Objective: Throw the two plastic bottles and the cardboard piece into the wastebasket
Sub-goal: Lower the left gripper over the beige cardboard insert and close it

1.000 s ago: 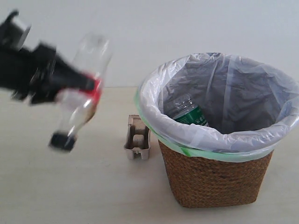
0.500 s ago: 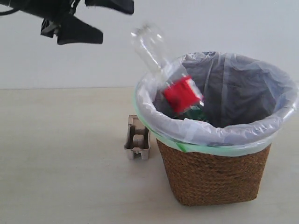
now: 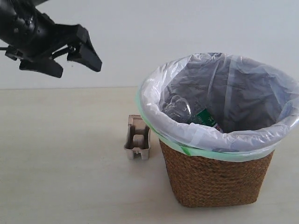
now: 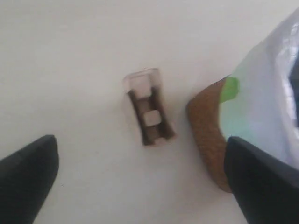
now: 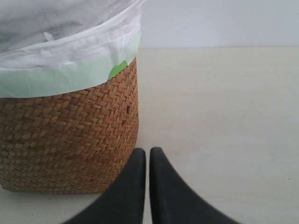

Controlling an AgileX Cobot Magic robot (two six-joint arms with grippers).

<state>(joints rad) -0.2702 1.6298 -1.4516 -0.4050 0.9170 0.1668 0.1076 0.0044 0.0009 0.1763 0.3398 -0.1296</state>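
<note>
Both clear bottles lie inside the wastebasket (image 3: 215, 179): the green-labelled bottle (image 3: 203, 116) and a clear bottle body (image 3: 176, 108) beside it, its red label barely showing. The white bag with a green edge folds over the wicker rim. On the table just left of the basket rests the cardboard piece (image 3: 138, 138), also in the left wrist view as the cardboard piece (image 4: 148, 112) next to the wastebasket (image 4: 208, 133). My left gripper (image 3: 77, 63) hangs open and empty, high at upper left. My right gripper (image 5: 147, 153) is shut and empty beside the wastebasket (image 5: 70, 140), well above the table.
A pale beige table (image 3: 60, 177) spreads under everything, with a plain white wall behind. The right arm does not show in the exterior view.
The red-labelled bottle left my left gripper, flew right and dropped into the basket. The left gripper opened, rose, and now hangs slightly lower again.
</note>
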